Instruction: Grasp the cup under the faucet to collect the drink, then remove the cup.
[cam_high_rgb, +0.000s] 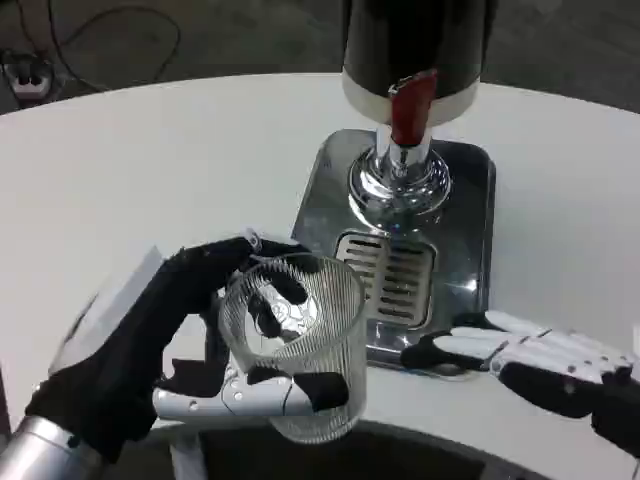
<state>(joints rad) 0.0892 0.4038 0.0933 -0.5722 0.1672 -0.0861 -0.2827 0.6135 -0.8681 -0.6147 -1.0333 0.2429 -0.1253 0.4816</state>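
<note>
My left hand (170, 330) grips a clear ribbed cup (295, 345) at the near left of the dispenser, its fingers wrapped around the cup's sides. The cup stands upright, just left of the drip grille (395, 275) and short of the chrome faucet (400, 170) with its red tap handle (412, 105). The cup looks empty. My right hand (535, 365) is held up at the near right, fingers stretched out toward the tray's front edge, holding nothing.
The drink dispenser's dark body (415, 40) stands on a shiny steel drip tray (470, 200) in the middle of the white round table (150, 170). Cables and a power strip (25, 75) lie on the floor at far left.
</note>
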